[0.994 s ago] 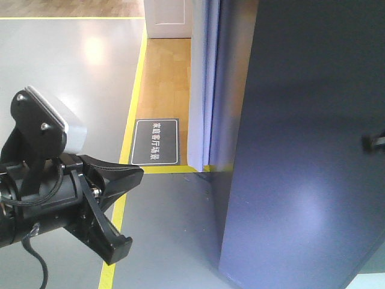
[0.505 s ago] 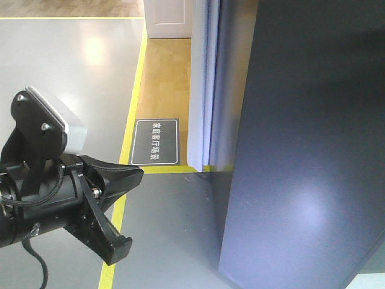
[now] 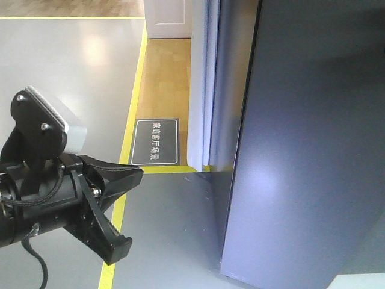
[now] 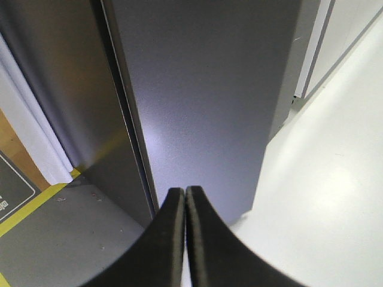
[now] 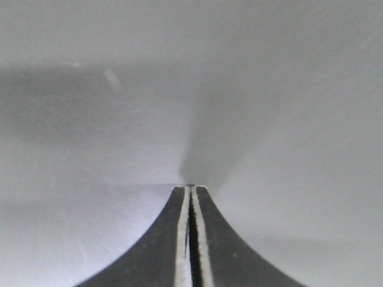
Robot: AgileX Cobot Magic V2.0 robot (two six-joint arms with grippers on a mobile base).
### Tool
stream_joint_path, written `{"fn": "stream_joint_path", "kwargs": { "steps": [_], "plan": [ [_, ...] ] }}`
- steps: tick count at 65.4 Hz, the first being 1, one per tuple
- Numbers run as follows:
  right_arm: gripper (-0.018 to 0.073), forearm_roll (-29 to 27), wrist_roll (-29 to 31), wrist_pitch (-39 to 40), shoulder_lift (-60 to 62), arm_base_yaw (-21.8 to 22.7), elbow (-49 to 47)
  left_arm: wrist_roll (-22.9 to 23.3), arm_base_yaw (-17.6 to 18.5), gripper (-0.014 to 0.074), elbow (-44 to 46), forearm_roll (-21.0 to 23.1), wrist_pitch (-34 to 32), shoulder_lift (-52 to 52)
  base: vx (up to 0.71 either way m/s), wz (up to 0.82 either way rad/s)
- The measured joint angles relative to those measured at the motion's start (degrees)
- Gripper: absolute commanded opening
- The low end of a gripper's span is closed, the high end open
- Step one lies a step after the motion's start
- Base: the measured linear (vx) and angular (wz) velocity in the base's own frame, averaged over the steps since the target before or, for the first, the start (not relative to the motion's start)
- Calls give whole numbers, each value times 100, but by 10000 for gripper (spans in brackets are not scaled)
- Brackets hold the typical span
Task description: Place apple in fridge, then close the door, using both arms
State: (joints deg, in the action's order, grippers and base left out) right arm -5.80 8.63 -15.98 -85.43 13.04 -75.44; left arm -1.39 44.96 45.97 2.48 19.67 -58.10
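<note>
Door-closing step in hand. Right gripper (image 5: 190, 190), jaws pressed together and empty, has its tips against a plain grey face, judged the door (image 3: 301, 156). Left gripper (image 4: 184, 197), likewise closed on nothing, waits beside the fridge (image 4: 72, 101). Apple not visible, presumably inside. Next: push through until the seam shuts. Floor (image 3: 168, 229) left of the door's edge gives room.

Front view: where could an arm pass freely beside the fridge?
Bare grey floor lies between the left gripper and the fridge's door, bordered by the yellow line. It is crowded at the right gripper, its fingers shut, tips against a grey surface.
</note>
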Motion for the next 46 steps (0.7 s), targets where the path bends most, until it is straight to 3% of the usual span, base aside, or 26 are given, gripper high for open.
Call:
{"fn": "stream_joint_path", "kwargs": {
  "steps": [27, 46],
  "plan": [
    [-2, -437, 0, 178, -1620, 20, -1464, 0, 0, -6, 0, 0, 0, 0, 0, 0],
    [-2, -596, 40, -59, -2005, 40, -1664, 0, 0, -6, 0, 0, 0, 0, 0, 0]
  ]
}}
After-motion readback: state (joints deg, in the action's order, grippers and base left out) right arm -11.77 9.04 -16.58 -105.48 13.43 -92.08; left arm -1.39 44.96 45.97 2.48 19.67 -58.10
